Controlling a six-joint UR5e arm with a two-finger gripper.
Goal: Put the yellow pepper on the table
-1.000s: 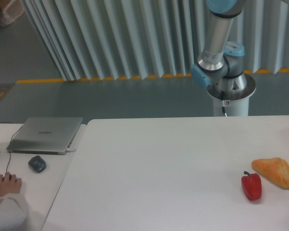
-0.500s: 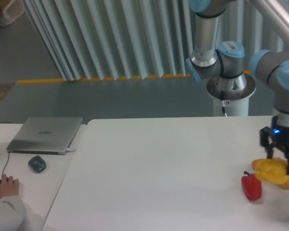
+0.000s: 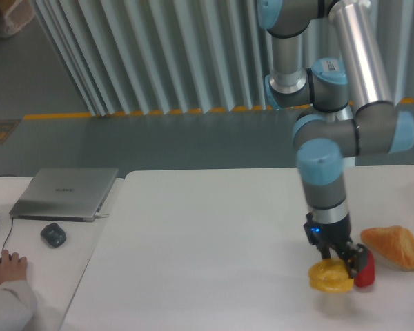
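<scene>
Gripper (image 3: 336, 258) moved left w/ yellow pepper (image 3: 330, 277), long axis horizontal

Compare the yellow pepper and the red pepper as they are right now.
The yellow pepper sits between the fingers of the gripper; the red pepper lies free on the table. The yellow pepper looks wider and fully visible; the red pepper is partly hidden behind the gripper. The yellow one sits left of the red one. Both are glossy and at the table's right side, near the bread piece.
</scene>
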